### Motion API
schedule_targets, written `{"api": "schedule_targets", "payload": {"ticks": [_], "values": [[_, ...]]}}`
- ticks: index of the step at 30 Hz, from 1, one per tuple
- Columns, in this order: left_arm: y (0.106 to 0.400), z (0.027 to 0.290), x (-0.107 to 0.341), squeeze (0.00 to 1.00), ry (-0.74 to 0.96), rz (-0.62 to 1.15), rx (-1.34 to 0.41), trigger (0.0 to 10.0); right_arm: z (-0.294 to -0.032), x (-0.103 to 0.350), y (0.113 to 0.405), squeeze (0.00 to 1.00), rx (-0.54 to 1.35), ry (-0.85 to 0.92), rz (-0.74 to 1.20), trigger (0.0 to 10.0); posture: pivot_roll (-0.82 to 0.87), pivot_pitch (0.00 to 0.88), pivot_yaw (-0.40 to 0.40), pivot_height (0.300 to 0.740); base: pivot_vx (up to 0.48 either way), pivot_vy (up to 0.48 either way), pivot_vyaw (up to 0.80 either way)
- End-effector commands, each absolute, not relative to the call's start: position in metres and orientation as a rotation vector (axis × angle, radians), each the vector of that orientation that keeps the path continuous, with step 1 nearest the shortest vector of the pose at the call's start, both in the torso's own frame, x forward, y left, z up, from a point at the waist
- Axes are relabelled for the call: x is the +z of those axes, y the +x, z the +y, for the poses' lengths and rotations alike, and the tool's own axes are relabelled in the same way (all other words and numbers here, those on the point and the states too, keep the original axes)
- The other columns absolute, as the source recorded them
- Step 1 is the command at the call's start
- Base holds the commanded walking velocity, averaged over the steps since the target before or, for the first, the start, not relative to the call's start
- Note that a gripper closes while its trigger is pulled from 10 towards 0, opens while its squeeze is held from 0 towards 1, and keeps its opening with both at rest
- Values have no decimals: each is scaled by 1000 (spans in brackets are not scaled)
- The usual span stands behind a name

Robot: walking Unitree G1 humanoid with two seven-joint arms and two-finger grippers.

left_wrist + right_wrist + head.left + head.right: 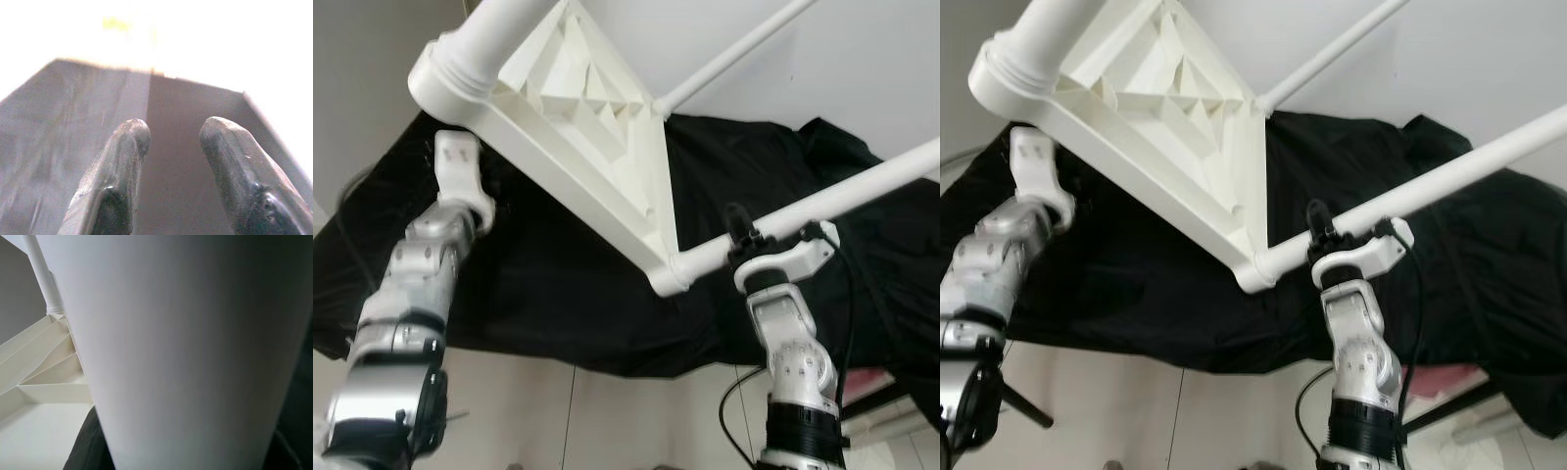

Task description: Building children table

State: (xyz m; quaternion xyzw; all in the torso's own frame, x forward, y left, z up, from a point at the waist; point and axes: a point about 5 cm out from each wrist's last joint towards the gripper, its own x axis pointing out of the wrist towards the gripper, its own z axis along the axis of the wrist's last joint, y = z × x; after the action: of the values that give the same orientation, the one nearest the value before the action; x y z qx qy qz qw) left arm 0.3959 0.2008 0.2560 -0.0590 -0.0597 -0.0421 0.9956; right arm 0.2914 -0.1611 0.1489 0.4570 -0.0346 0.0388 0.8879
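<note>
The robot is holding up the table (597,108) with legs seemingly fitted, right fingers (736,227) gripping a leg (862,186), left fingers (128,147) parted, empty.

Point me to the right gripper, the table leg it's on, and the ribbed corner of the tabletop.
right gripper (740,241): left eye view, fingertips at the leg.
table leg (862,186): left eye view, mid-shaft.
ribbed corner (597,108): left eye view, underside ribs.

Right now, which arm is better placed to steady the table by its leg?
Probably the right. The right gripper is already at the white leg, which looms close in its wrist view. The left gripper is open, against the underside of the table.
</note>
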Motion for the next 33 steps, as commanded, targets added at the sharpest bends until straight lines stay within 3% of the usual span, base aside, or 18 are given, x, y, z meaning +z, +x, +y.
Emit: {"api": "schedule_targets", "payload": {"ticks": [1,6,8,14,15,27,33], "values": [[399,194,260,0,-171,-125,-85,10000,-127,112,277,0,156,1117,100,10000,18,0,-40,740,0,0,0],[403,176,287,0,-218,-192,-137,10000,-128,100,276,0,153,1193,133,10000,21,0,-42,740,0,0,0],[404,156,310,0,-249,-244,-191,10000,-130,91,277,0,157,1261,145,10000,25,0,-41,740,0,0,0],[403,138,322,0,-264,-258,-234,10000,-133,86,278,0,154,1283,147,10000,25,0,-38,740,0,0,0],[402,129,327,0,-259,-262,-255,10000,-134,85,279,1000,149,1300,143,10000,26,0,-36,740,0,0,0],[397,101,340,0,-237,-280,-327,10000,-142,83,274,1000,133,1361,90,10000,23,12,-40,740,0,0,0],[398,94,357,0,-245,-304,-350,10000,-161,74,258,992,51,1539,61,10000,19,20,-40,740,0,0,0]]}}
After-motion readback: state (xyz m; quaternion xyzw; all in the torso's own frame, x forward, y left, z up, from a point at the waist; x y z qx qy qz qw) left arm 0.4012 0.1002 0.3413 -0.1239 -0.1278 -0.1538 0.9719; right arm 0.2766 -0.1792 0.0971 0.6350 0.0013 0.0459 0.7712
